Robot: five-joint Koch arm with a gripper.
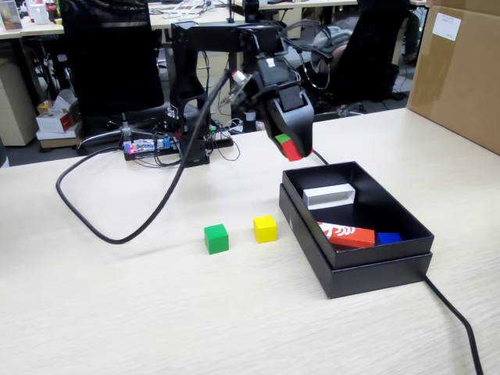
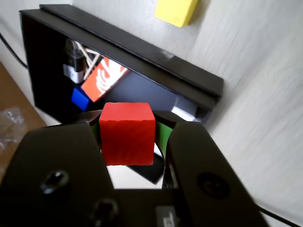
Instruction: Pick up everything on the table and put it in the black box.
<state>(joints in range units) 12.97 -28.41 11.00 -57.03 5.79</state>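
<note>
— Red cube [image 2: 127,133]: where is it?
— Pinched in the gripper [image 2: 129,142], raised over the black box [image 1: 406,226] back corner.
— Others?
— Green cube [image 1: 216,238] and yellow cube [image 1: 265,229] sit on the table [image 1: 117,312].

In the wrist view, the yellow cube [image 2: 176,10] is cut off by the top edge. The end effector [image 2: 137,142] hides the red cube's [image 2: 127,134] lower sides and part of the black box [image 2: 142,56]. The green cube is outside this view.
</note>
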